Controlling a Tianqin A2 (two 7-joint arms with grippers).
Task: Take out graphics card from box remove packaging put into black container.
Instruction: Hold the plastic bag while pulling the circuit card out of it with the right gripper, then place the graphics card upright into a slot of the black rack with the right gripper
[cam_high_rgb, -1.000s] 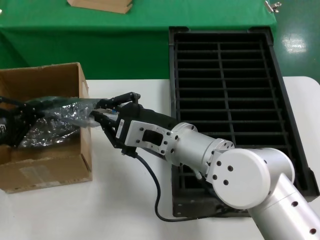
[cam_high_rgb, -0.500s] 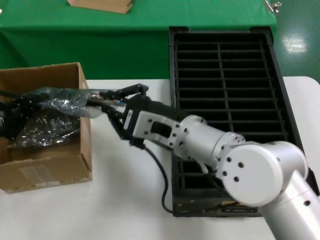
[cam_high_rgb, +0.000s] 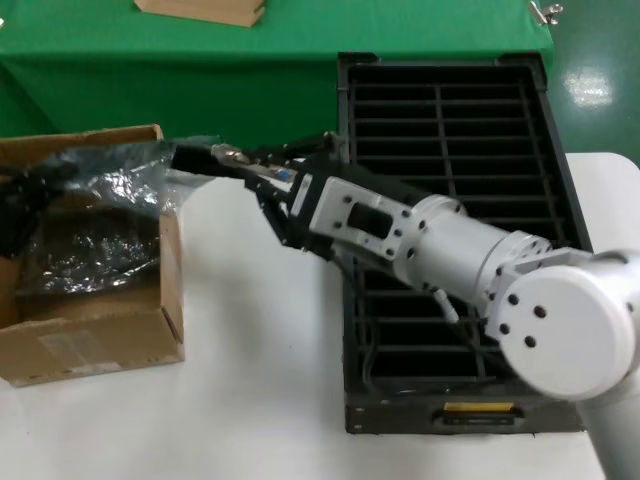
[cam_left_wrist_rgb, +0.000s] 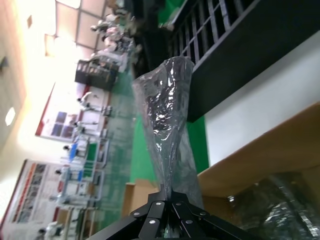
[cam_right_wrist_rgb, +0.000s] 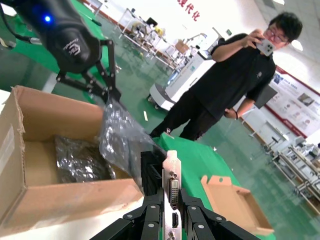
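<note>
My right gripper (cam_high_rgb: 262, 170) is shut on the silver bracket end of the graphics card (cam_right_wrist_rgb: 171, 187), held just past the box's right wall. The card's dark far end (cam_high_rgb: 205, 158) reaches into the mouth of the packaging (cam_high_rgb: 120, 178), a crinkled translucent bag stretched above the box (cam_high_rgb: 90, 340). My left gripper (cam_left_wrist_rgb: 167, 190) is shut on the bag's other end (cam_left_wrist_rgb: 165, 110), over the box at the far left (cam_high_rgb: 22, 185). The black container (cam_high_rgb: 450, 150) lies on the right, partly under my right arm.
A darker crinkled bag lies in the box. A flat tan board (cam_high_rgb: 205, 10) lies on the green cloth at the back. In the right wrist view a person (cam_right_wrist_rgb: 235, 75) stands beyond the table, and a tan cardboard tray (cam_right_wrist_rgb: 235, 200) lies on the cloth.
My right gripper has moved right and toward the far side with the card, sliding it out of the bag. The bag is still stretched between the grippers.
</note>
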